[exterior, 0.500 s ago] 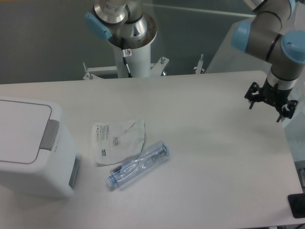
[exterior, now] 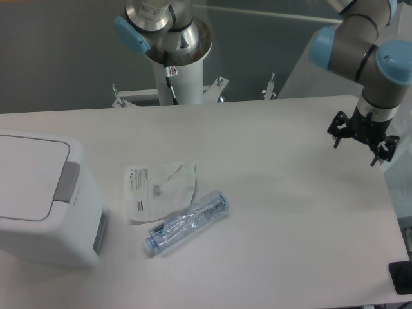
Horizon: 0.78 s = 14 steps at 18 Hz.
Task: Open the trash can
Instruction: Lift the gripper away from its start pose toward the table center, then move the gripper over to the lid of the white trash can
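Looking down from the fixed camera, the only view, the lines below list what shows.

Table (exterior: 277, 212): a pale, flat surface that fills most of the view, with a dark grey backdrop behind its far edge.

Trash can (exterior: 48, 206): a large white boxy bin with rounded corners, standing at the left edge of the table and partly cut off by the picture border. Its flat white lid lies closed on top.

Push tab (exterior: 67, 182): a grey rectangle at the right rim of the lid, nothing touching it.

Packet (exterior: 159, 188): a crumpled white wrapper with small dark print, lying flat just right of the bin, apart from it.

Bottle (exterior: 187, 222): a clear, crushed plastic bottle on its side, running diagonally, its bluish neck toward the lower left. Its upper side overlaps the lower edge of the packet.

Arm (exterior: 360, 45): grey links with light blue joint caps, reaching in from the upper right corner.

Gripper (exterior: 360, 143): black, two-fingered, hanging above the far right part of the table, well apart from the bin and holding nothing. Its fingers (exterior: 336, 139) stand spread.

Pedestal (exterior: 177, 61): a white column with a metal flange, behind the far table edge.
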### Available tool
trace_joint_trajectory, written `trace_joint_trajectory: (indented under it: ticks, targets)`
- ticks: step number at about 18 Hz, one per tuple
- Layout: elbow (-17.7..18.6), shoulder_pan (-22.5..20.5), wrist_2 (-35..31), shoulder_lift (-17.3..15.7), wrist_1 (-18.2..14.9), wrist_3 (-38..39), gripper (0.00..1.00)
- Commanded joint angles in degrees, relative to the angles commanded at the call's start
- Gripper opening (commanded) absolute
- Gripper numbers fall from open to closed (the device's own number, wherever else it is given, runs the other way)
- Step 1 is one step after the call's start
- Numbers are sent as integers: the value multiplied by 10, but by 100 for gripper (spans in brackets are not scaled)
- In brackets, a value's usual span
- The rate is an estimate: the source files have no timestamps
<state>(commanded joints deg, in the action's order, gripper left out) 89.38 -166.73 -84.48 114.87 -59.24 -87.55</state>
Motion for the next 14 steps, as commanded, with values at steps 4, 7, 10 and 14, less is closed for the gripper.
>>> trace_joint_trajectory:
  ticks: [4, 7, 10, 14]
  targets:
    - [27, 8, 20, -18, 1, 74, 100]
    - [76, 24, 26, -46, 19, 112, 100]
    - [93, 58, 29, -58, 18, 146, 100]
    - [63, 98, 61, -65, 12, 297, 100]
